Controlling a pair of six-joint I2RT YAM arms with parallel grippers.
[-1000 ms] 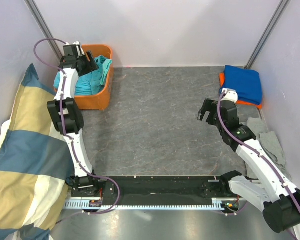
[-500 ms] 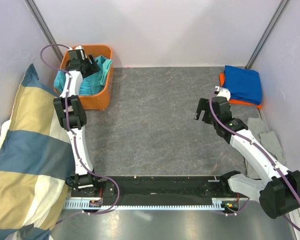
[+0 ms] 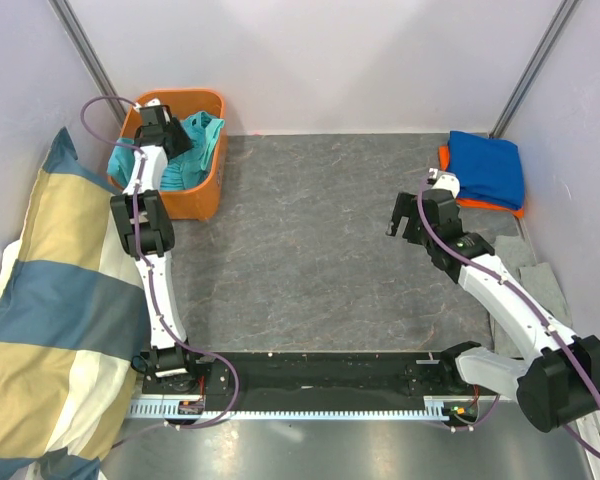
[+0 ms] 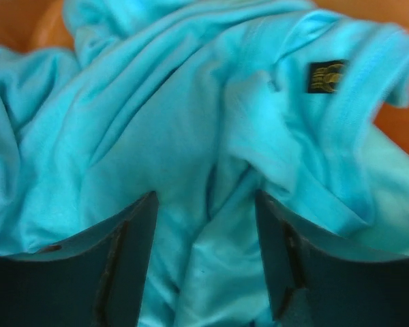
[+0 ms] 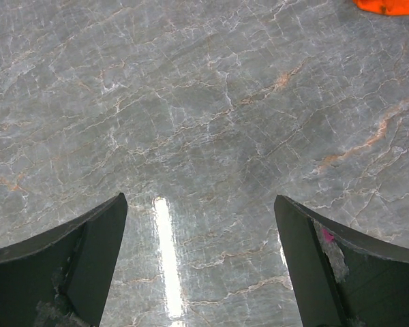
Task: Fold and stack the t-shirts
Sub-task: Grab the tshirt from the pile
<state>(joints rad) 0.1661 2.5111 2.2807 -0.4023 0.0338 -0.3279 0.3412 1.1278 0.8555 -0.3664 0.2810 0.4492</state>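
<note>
Left gripper [image 4: 204, 204] hangs inside the orange plastic basket [image 3: 195, 200], fingers partly spread over crumpled turquoise cotton t-shirts [image 4: 157, 122], probably to pick one. Right gripper [image 5: 201, 204] hovers wide open above the grey marbled table [image 5: 191, 102], likely waiting to help. A folded royal blue t-shirt [image 3: 488, 165] lies on an orange t-shirt [image 3: 443, 158] in the far right corner.

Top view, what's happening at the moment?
The left gripper is down in the orange basket, open right over the crumpled turquoise t-shirts, with apparently nothing pinched yet. The right gripper hangs open above bare table. A folded royal blue t-shirt lies on an orange t-shirt at the far right corner.
</note>
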